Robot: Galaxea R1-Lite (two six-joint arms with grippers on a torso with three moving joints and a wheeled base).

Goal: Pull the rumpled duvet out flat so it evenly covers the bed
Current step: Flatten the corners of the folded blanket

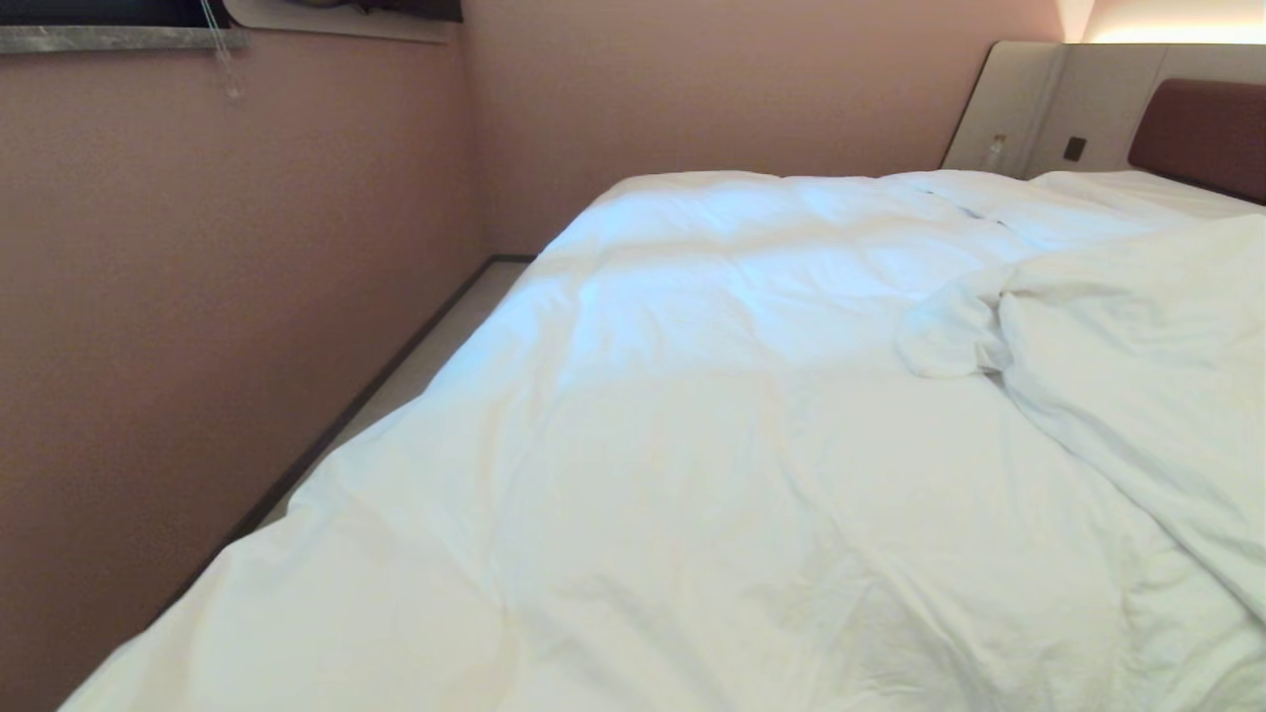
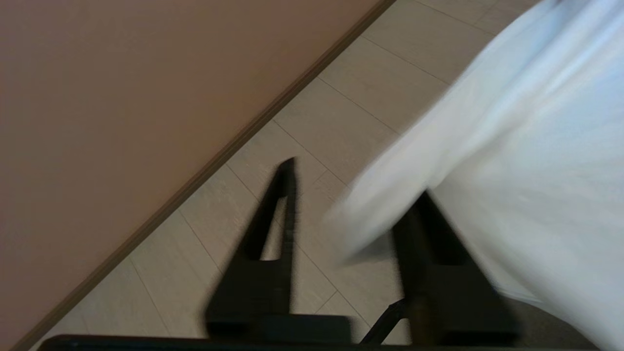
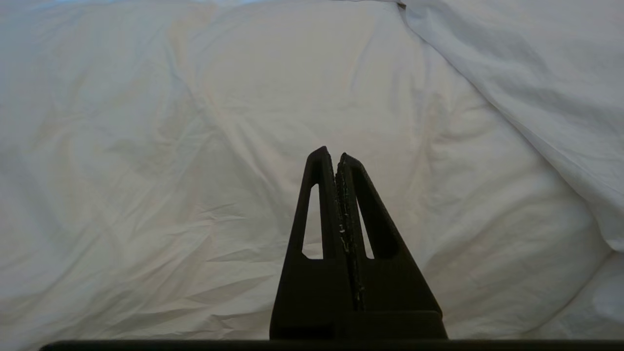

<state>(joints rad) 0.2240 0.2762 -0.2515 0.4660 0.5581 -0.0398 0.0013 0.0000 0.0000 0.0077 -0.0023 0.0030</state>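
Note:
The white duvet [image 1: 752, 445] lies spread over most of the bed, creased, with a rumpled fold turned back on itself at the right [image 1: 1137, 336]. Of the bed itself only the brown headboard [image 1: 1202, 133] shows, at the far right. Neither arm is in the head view. In the left wrist view my left gripper [image 2: 359, 178] is open beside the bed above the floor, and a blurred edge of the duvet [image 2: 512, 146] hangs loose between its fingers. My right gripper [image 3: 333, 152] hovers shut and empty over the duvet [image 3: 195, 170].
A pink wall [image 1: 198, 297] runs close along the bed's left side, leaving a narrow strip of tiled floor [image 1: 425, 356] between them. Beige panels [image 1: 1048, 109] flank the headboard. The same floor [image 2: 341, 112] and wall [image 2: 122, 97] show under the left gripper.

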